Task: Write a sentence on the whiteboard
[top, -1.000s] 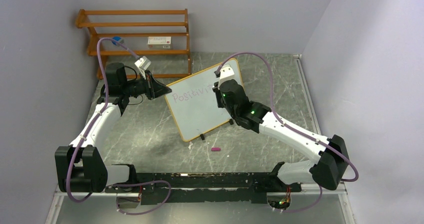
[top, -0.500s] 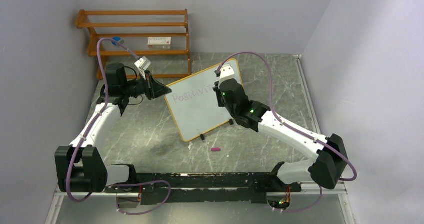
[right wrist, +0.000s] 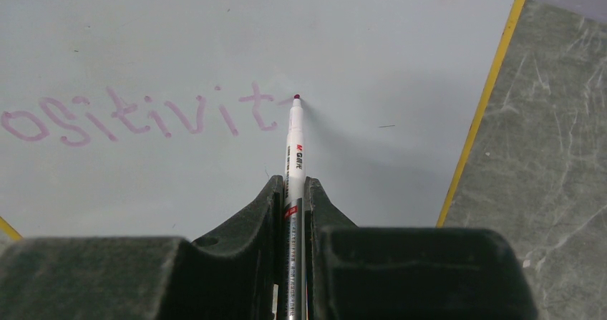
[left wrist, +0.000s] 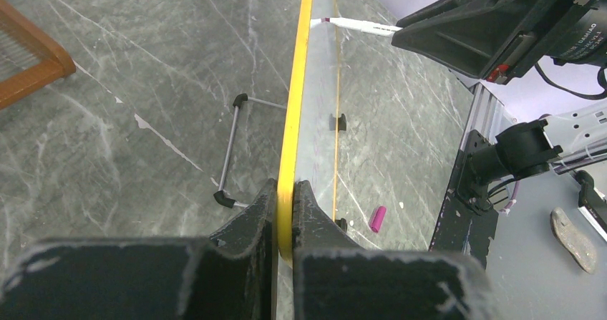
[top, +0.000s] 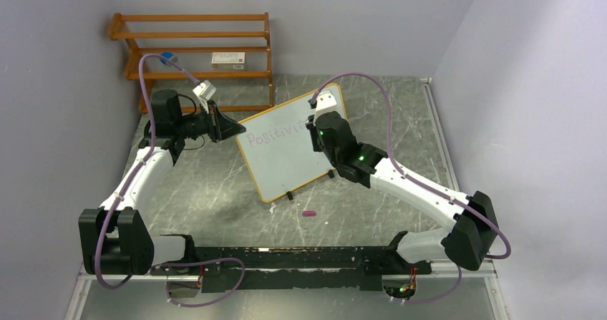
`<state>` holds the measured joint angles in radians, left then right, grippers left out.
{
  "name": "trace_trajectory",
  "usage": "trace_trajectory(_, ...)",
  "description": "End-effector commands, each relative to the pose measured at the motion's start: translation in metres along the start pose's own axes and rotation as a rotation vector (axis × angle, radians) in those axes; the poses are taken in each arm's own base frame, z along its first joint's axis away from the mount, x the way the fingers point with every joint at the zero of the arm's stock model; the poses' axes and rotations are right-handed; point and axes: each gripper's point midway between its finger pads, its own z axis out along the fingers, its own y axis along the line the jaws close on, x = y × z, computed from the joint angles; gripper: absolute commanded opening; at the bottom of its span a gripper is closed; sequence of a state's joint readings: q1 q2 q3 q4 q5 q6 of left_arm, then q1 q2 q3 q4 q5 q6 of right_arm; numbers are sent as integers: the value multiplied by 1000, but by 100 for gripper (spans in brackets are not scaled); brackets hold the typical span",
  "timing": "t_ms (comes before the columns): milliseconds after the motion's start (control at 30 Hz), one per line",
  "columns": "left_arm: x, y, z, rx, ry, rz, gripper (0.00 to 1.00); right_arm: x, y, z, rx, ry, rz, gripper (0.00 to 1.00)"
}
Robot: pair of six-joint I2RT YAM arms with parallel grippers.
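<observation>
The whiteboard (top: 286,152), white with a yellow frame, stands tilted on the stone table. My left gripper (top: 230,129) is shut on its left edge; the left wrist view shows the frame (left wrist: 288,191) pinched between the fingers. My right gripper (top: 315,128) is shut on a white marker (right wrist: 293,155), whose dark red tip touches the board just right of the last letter. The sentence (right wrist: 143,116) reads "ositivit" in purple in the right wrist view and "Positivit" in the top view (top: 275,134), on one line.
A purple marker cap (top: 308,212) lies on the table in front of the board, also seen in the left wrist view (left wrist: 377,219). A wooden shelf (top: 193,48) with a small box stands at the back left. Grey walls close in on the sides.
The right gripper has shifted very slightly; the writing looks the same. The left arm has not moved.
</observation>
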<state>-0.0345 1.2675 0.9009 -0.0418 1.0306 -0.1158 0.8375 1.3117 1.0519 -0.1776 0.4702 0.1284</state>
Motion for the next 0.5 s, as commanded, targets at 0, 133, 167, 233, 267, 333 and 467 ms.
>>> trace_trajectory(0, 6, 10, 3, -28, 22, 56, 5, 1, -1, 2, -4, 5, -2, 0)
trace_trajectory(133, 6, 10, 3, -28, 22, 55, 5, 5, -1, 0, -8, 18, -4, 0)
trace_trajectory(167, 5, 10, 3, -28, 21, 56, 5, 6, -1, 0, -8, 21, -4, 0)
trace_trajectory(233, 6, 10, 3, -29, 21, 58, 5, 8, -2, 0, -3, 25, -6, 0)
trace_trajectory(267, 6, 10, 3, -31, 21, 57, 5, 7, -2, 0, -2, 22, -5, 0)
trace_trajectory(333, 6, 10, 3, -28, 21, 56, 5, 6, -2, 0, -1, 18, -5, 0)
trace_trajectory(467, 6, 10, 3, -30, 21, 58, 5, 1, -1, 0, -7, 4, 1, 0)
